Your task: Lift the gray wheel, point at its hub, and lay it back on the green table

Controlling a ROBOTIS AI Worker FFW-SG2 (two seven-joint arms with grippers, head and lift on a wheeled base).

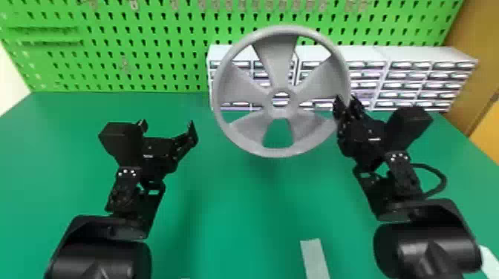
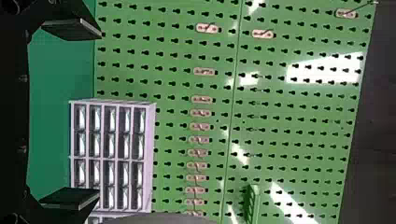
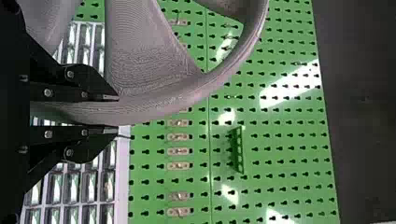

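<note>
At upper centre of the head view, the gray wheel [image 1: 276, 63] is being gripped, rim between the jaws of the right gripper [image 1: 346, 100]; farther left, the left gripper [image 1: 168, 124] is being held jaws apart.

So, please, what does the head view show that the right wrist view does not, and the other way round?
Head view: the left gripper with open fingers, the green table, a pale strip on it, and the wheel's hub.
Right wrist view: the dark surface past the edge of the pegboard.
Both: the pegboard, the white drawers, and the gray wheel held at its rim by the right gripper.
</note>
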